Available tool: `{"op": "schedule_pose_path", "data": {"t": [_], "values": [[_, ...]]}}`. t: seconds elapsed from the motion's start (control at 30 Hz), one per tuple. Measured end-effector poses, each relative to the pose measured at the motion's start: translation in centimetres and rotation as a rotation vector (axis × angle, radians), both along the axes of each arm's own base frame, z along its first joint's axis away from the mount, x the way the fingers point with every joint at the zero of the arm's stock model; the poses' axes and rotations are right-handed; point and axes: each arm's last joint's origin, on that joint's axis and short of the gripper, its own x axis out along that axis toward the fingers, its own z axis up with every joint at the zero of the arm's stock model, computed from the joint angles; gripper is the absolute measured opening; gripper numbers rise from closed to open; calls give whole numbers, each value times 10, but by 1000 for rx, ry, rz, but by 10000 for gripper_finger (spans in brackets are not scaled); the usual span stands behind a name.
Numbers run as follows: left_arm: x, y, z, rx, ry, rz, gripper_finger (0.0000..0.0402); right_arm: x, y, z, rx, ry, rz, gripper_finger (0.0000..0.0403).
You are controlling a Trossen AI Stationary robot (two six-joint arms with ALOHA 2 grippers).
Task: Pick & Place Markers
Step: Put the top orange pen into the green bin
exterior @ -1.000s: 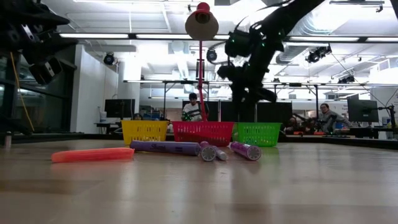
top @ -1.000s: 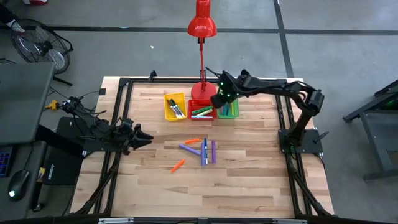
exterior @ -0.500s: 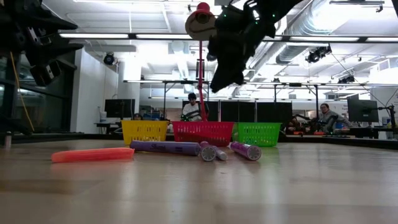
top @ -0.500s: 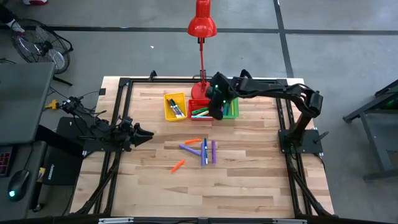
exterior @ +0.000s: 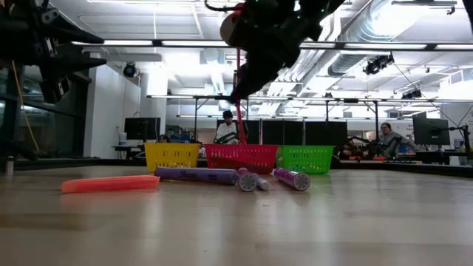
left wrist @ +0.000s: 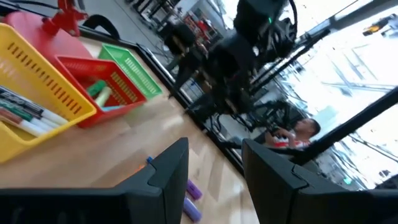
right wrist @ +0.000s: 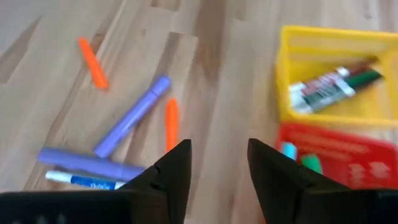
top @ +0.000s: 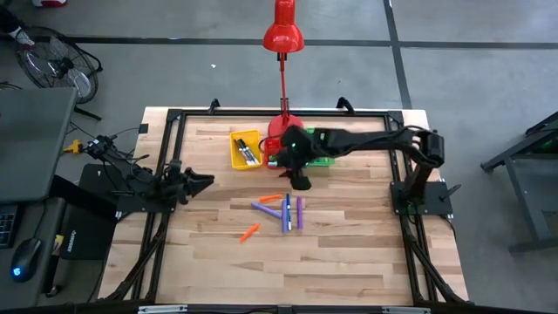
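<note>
Several markers lie loose on the wooden table's middle: two orange ones, three purple ones and a blue-and-white one. More markers lie in the yellow bin, the red bin and the green bin. My right gripper hangs open, pointing slantwise down, just near the red bin and above the loose markers. Nothing is between its fingers. My left gripper waits open at the table's left edge, level and clear of everything.
A red desk lamp stands behind the bins, its base at the far edge and its pole upright. A black frame runs round the table. Bare wood lies near the front edge. People sit in the room beyond.
My right gripper has swung from above the green bin toward the table's left and near edges, passing over the red bin to just above the loose markers, and its wrist has rolled. My left gripper has turned a little toward the far edge. The markers have not moved.
</note>
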Motion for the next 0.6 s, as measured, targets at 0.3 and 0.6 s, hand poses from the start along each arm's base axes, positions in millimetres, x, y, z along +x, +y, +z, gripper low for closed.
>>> {"op": "schedule_pose_path", "data": {"t": [0.3,0.6], "values": [[0,0,-3,23,29,22,147,27,19,-44,-7,9,53,169],[0,0,-2,12,22,19,147,28,32,-67,24,120,88,169]]}}
